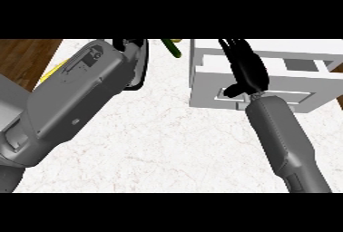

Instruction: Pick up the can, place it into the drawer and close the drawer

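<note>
- Right hand [247, 68] — fingers straight, lying over the white drawer unit [295, 88] at the counter's [167, 145] far right edge.
- Left hand [134, 50] near the far edge, fingers mostly hidden.

No text, label, brand or number can be read here — not on the white drawer unit [268, 86], not on the counter [167, 145].

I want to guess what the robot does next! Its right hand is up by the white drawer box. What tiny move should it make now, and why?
Probably a short push of the right hand toward the white drawer unit, to shut it. The hand lies straight over the unit's front, and no can shows on the marble counter, so it may already be inside. The left hand is raised near the top edge.
</note>
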Action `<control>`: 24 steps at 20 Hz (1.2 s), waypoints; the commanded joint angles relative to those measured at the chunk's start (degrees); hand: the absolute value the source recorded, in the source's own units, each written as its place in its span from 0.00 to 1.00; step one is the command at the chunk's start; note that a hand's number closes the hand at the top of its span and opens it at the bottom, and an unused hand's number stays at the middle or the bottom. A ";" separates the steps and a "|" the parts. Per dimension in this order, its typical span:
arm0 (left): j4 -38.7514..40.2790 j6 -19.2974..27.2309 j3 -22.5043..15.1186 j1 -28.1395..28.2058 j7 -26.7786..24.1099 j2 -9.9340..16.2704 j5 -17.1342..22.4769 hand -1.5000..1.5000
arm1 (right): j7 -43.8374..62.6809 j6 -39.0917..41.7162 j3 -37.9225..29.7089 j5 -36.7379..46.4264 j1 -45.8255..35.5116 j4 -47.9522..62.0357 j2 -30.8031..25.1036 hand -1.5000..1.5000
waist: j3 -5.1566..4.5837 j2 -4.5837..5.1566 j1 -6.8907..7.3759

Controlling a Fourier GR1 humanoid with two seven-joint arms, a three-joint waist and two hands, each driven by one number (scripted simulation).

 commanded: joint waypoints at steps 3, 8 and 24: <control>-5.11 0.98 0.08 2.39 2.00 2.09 -1.37 0.00 | -1.76 -9.25 -3.91 0.51 -3.38 13.19 -1.43 0.00 | 0.85 1.11 0.74; -8.71 0.83 0.73 4.71 3.62 4.23 -1.75 0.00 | -0.71 -13.66 -6.05 0.69 -8.87 19.65 -0.55 0.00 | 0.85 1.19 1.42; -13.01 0.22 1.10 6.98 6.04 6.66 -4.48 0.00 | 3.12 -16.87 -8.96 3.37 -25.64 33.36 -5.63 0.00 | 0.81 2.34 3.07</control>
